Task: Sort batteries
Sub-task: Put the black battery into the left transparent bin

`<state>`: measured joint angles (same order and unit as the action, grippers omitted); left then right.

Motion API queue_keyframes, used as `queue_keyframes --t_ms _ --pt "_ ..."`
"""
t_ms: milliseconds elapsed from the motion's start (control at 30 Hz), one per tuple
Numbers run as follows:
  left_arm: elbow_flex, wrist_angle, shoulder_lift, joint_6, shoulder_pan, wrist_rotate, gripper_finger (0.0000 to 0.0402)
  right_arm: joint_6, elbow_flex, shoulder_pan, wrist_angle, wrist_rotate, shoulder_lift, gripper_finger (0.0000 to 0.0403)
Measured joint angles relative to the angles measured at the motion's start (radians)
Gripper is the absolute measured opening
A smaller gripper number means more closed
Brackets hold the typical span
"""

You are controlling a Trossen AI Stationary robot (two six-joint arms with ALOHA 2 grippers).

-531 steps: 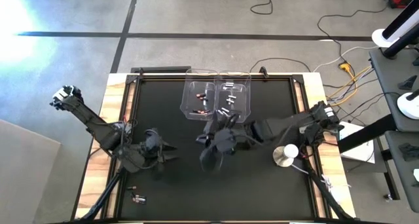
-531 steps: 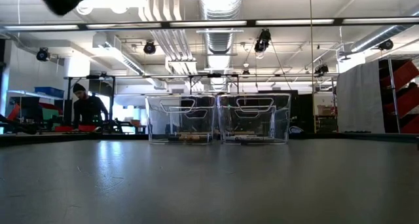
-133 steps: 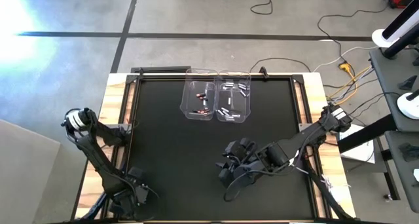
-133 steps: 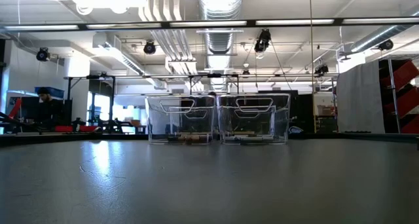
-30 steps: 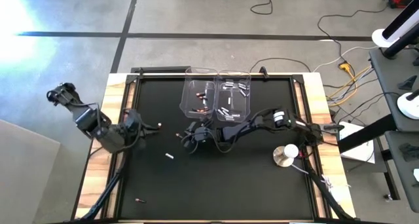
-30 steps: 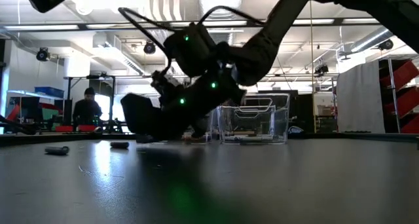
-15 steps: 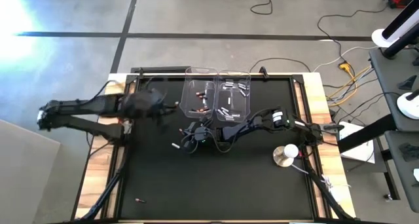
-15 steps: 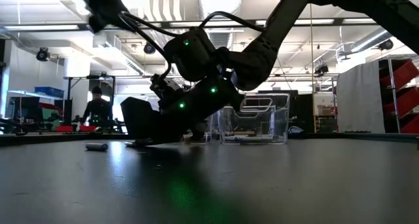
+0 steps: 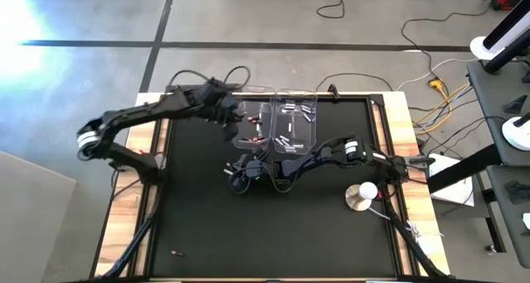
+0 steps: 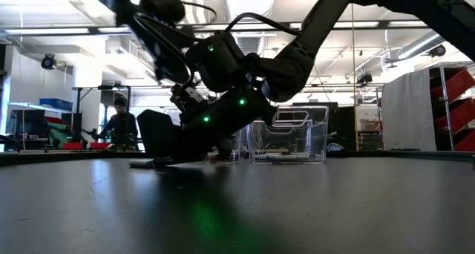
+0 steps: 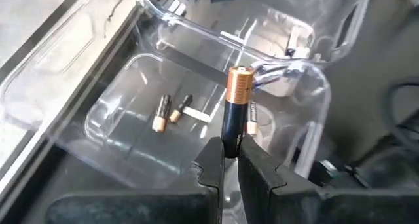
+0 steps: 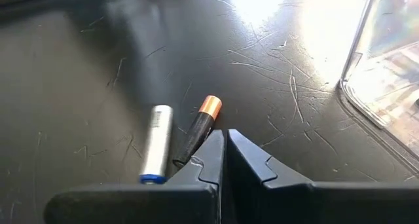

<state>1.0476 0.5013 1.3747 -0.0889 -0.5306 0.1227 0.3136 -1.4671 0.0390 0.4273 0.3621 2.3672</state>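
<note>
Held 1 stiff, light, slippery copper-topped battery (image 11: 235,112) by its base in left gripper (image 11: 230,160) over left bin (image 11: 124,112); right gripper (image 12: 224,152) shut empty.

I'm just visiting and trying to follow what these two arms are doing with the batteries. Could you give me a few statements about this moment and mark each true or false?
1. The left gripper holds a black-and-copper battery above a clear bin. True.
2. That bin is empty. False: it already holds a few copper-tipped batteries.
3. The right gripper is wide open. False: its fingers are shut.
4. A silver battery lies on the table beside a copper-tipped one. True.
</note>
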Motion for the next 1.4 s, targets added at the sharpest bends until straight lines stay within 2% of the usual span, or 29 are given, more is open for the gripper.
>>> queue_keyframes --t_ms 300,533,733,1033,1400 --pt "0.216 0.067 0.313 -0.126 -0.032 0.001 0.0011 0.015 0.000 0.002 -0.005 -0.004 0.000 0.0013" --pt "0.359 0.185 0.473 -0.224 -0.065 -0.005 0.0011 0.035 0.001 0.002 -0.017 -0.004 0.000 0.0013" --pt "0.393 0.251 0.542 -0.263 -0.092 -0.008 0.0011 0.035 0.002 0.003 -0.017 -0.005 0.000 0.0013" --pt "0.397 0.250 0.630 -0.277 -0.092 0.008 0.0011 0.035 0.003 0.004 -0.017 -0.005 0.000 0.0013" --pt "0.402 0.251 0.679 -0.288 -0.091 -0.004 0.0011 0.035 0.003 0.004 -0.017 -0.006 0.000 0.0013"
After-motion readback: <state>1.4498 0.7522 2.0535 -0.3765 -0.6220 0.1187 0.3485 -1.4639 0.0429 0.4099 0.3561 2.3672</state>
